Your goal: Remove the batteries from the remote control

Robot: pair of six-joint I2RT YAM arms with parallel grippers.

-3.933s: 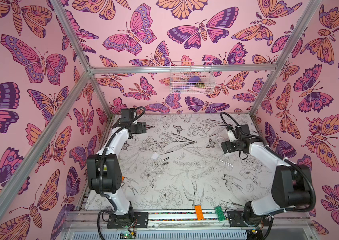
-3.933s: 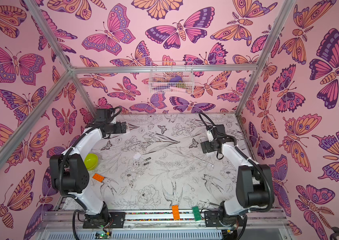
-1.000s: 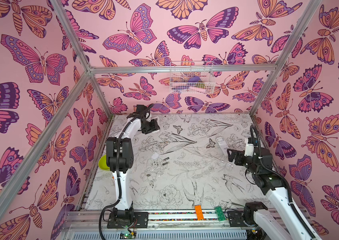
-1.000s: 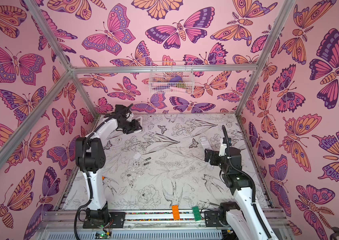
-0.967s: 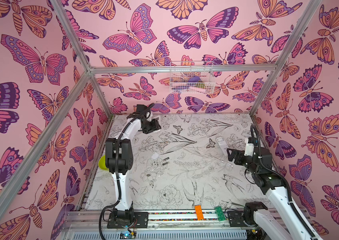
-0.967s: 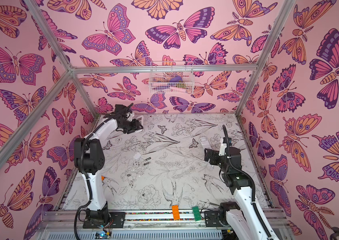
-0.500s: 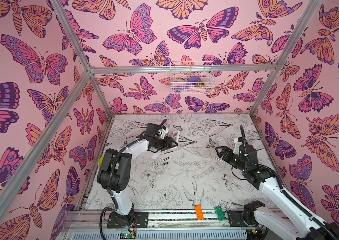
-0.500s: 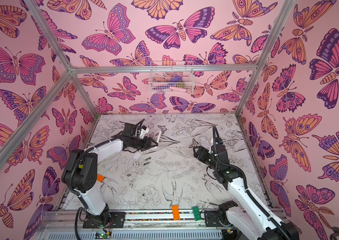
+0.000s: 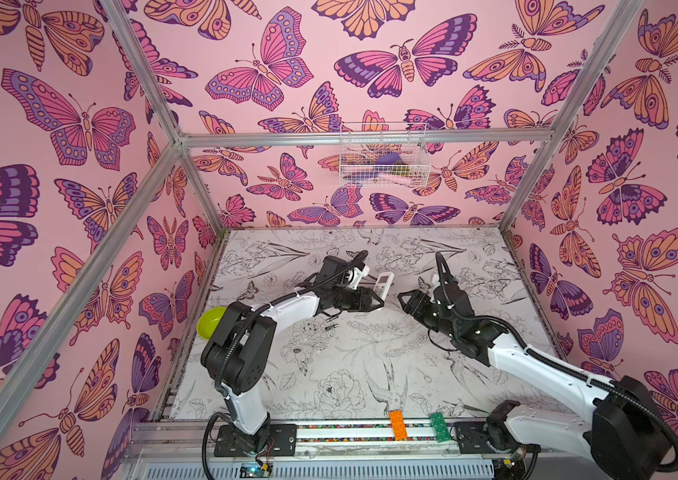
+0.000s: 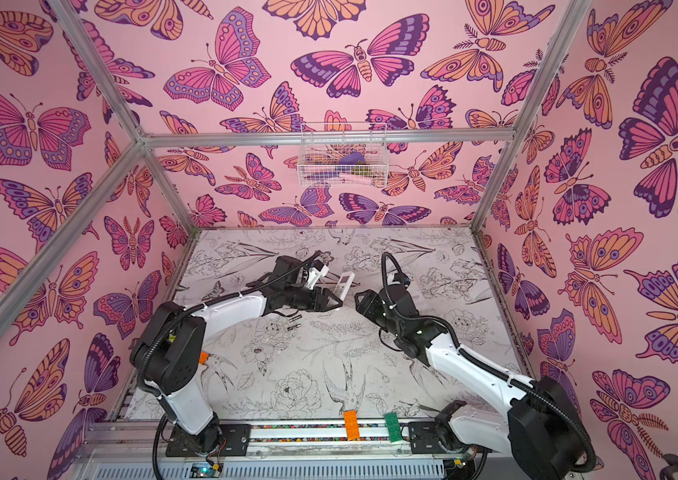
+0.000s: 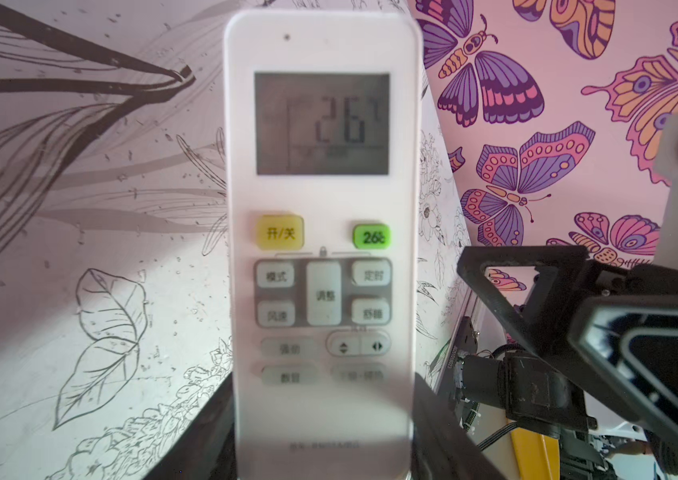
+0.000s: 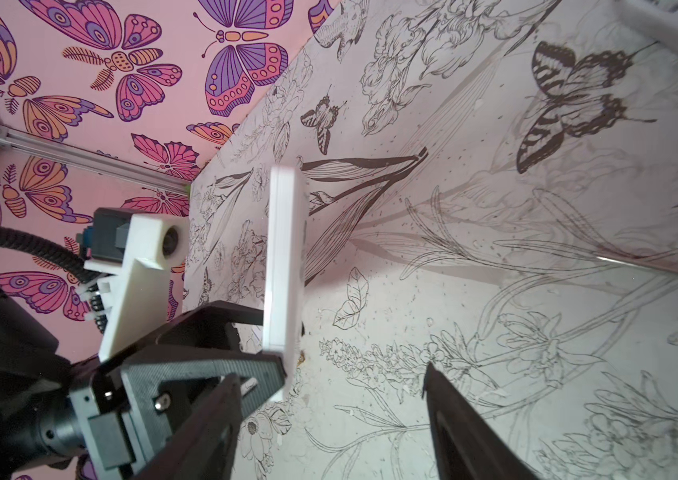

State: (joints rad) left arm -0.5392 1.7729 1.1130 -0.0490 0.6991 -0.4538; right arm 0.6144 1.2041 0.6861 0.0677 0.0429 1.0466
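Batteries [image 9: 331,323], two that can be made out, lie close together on the table [image 9: 329,374] under the left forearm, in both top views. Whether more sit inside the remote cannot be told.

Left gripper [image 9: 377,302] is clamped on the lower end of the white remote [image 9: 383,284] and holds it clear of the table, near the middle and toward the back. In the left wrist view the remote faces the camera button side up. Its display [image 11: 322,124] reads 26, with a yellow button and a green one below. The dark fingers [image 11: 445,436] pinch it across its width. In the right wrist view the remote shows edge-on, rising from that grip.

Right gripper [image 9: 406,300] hangs just beside the remote, pointed at it but apart from it. Its jaws stand spread with nothing between them.

An orange brick [image 9: 397,424] and a green brick [image 9: 438,424] sit on the front rail. A wire basket [image 9: 383,156] hangs on the back wall.
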